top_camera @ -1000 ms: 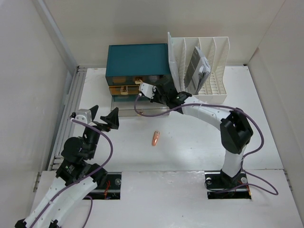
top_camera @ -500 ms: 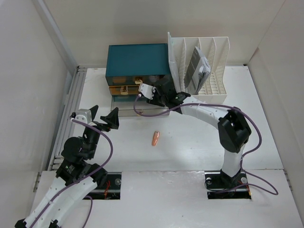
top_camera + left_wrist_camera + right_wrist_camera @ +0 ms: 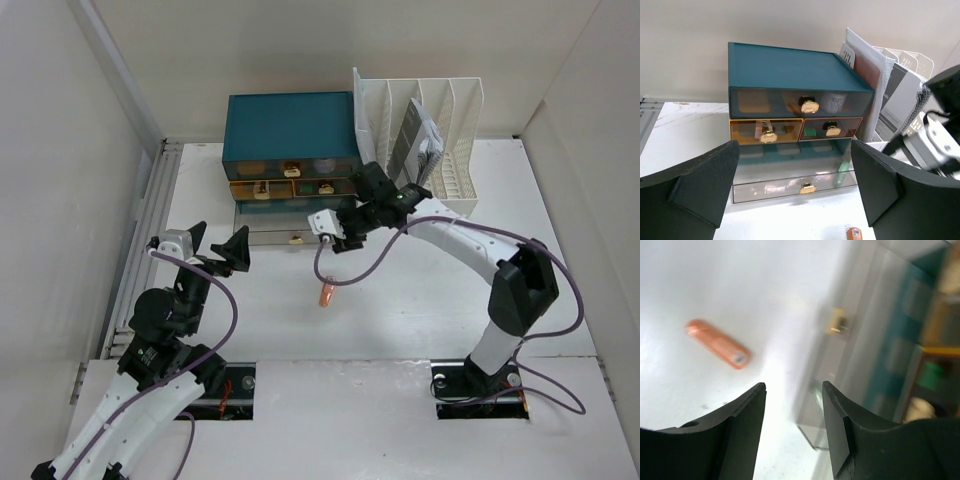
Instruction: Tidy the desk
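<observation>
The desk (image 3: 420, 285) is a white tabletop. At its back stands a teal drawer box (image 3: 290, 128) with its clear bottom drawer (image 3: 290, 228) pulled out. A green item (image 3: 842, 170) lies inside that drawer (image 3: 790, 186). A small orange stick (image 3: 326, 292) lies on the desk in front of it. My right gripper (image 3: 338, 232) hovers open and empty by the drawer's front right corner. In the right wrist view the gripper (image 3: 794, 386) has the orange stick (image 3: 717, 344) to its upper left. My left gripper (image 3: 215, 246) stands wide open, apart from everything, facing the box (image 3: 790, 70).
A white slotted file rack (image 3: 440, 120) holding booklets stands right of the drawer box. Two small orange and brown drawers (image 3: 795, 130) with gold knobs sit above the clear one. White walls enclose the desk, and a ribbed rail (image 3: 150, 215) runs along the left side.
My right gripper drew back from the box's middle drawers toward the near side, moved near the bottom drawer's corner and widened its jaws. The left arm held still.
</observation>
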Robot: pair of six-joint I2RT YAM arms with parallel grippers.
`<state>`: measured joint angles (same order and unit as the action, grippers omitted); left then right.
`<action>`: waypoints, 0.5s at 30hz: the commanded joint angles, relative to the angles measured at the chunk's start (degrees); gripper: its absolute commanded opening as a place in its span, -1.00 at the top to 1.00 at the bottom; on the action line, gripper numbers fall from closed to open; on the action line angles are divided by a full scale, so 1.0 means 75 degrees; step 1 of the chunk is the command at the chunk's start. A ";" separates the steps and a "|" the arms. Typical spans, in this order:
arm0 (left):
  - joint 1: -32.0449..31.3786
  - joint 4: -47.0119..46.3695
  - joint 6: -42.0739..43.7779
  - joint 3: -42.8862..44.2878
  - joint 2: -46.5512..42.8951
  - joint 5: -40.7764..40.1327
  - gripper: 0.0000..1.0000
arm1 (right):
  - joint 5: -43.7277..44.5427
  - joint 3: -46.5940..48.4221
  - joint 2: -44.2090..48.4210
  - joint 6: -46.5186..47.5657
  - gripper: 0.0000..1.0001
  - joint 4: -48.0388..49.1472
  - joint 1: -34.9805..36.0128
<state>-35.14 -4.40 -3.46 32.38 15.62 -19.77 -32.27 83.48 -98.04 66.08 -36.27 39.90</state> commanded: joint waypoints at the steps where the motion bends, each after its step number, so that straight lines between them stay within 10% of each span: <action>1: 0.0021 -0.0280 0.0087 0.0183 0.0097 -0.0059 -0.83 | -0.1908 0.0153 -0.0449 0.2401 -0.08 -0.2333 -0.0058; 15: 0.0021 -0.0280 0.0087 0.0183 0.0097 -0.0059 -0.83 | -0.1358 0.0108 -0.1365 0.2091 -0.11 -0.2091 0.0750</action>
<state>-35.14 -4.40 -3.46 32.38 16.19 -19.79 -41.04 83.68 -108.16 83.53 -54.59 45.56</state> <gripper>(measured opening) 0.913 0.552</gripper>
